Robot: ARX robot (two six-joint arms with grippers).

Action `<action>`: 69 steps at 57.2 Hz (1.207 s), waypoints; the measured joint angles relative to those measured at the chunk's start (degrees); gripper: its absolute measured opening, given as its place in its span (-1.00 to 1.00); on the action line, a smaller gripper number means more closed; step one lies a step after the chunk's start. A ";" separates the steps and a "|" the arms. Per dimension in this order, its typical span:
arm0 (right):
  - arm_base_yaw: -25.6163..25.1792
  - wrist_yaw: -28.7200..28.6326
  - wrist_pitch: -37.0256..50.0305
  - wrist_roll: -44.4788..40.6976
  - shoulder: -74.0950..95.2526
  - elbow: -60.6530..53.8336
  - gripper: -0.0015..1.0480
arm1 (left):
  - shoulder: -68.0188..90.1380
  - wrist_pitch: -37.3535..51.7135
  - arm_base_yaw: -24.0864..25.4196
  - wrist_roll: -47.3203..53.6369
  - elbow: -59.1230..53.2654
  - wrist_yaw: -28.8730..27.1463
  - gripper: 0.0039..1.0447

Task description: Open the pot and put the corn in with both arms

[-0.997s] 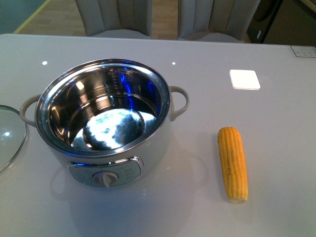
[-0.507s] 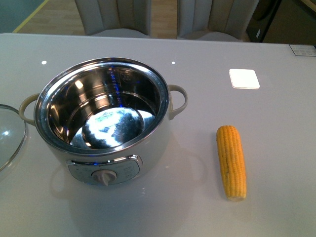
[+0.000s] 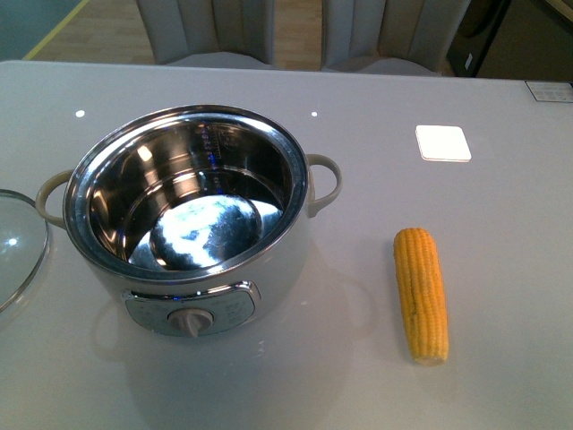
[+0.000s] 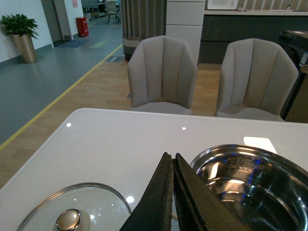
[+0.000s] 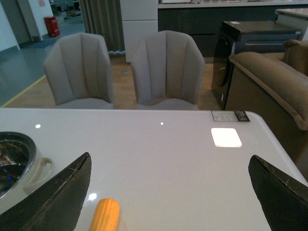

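The long yellow corn cob [image 3: 421,294] to the right of the pot looks stiff and light, so I'd pinch it mid-length. The right tool [image 5: 168,161] gapes wide; the left tool [image 4: 172,192] is closed, empty

Blue reflections on the inner steel wall of the pot [image 3: 269,179] have faded in steps. One second ago they were strong along the far wall, half a second ago weaker, and now they are almost gone. The blue tint on the panel above the control knob [image 3: 191,322] has also cleared.
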 joint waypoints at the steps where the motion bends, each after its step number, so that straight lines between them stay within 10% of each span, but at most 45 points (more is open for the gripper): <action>1: 0.00 0.00 0.00 0.00 0.00 0.00 0.83 | -0.68 -0.61 0.00 0.00 0.00 0.00 -0.94; 69: 0.00 0.00 0.00 0.02 0.00 0.00 0.83 | -28.00 -27.80 -0.02 -0.07 0.02 0.02 -0.94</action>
